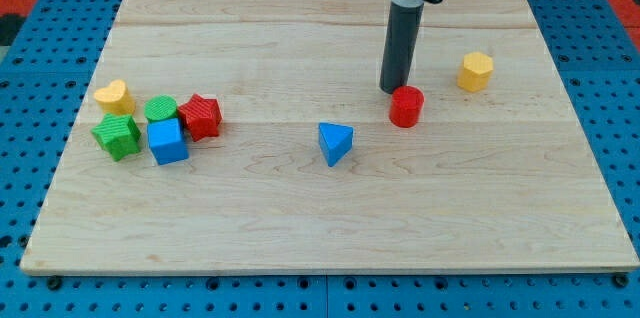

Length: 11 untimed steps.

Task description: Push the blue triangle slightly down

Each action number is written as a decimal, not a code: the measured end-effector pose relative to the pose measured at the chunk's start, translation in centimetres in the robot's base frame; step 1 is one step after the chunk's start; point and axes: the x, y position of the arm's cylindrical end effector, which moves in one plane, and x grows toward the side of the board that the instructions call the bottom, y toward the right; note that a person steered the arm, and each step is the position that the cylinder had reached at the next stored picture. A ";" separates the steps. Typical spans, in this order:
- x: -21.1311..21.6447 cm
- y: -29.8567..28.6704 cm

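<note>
The blue triangle [335,143] lies near the middle of the wooden board [320,228]. My tip [392,91] is above and to the right of it, apart from it. The tip stands just behind and to the left of a red cylinder [406,107], close to or touching it.
A yellow hexagon block [476,71] sits at the view's right. At the left is a cluster: a yellow heart [113,95], a green round block [160,109], a red star-like block [201,116], a green block [117,136] and a blue cube [167,142].
</note>
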 end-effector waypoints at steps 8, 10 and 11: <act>-3.6 -9.0; 0.0 -10.0; 1.3 -8.3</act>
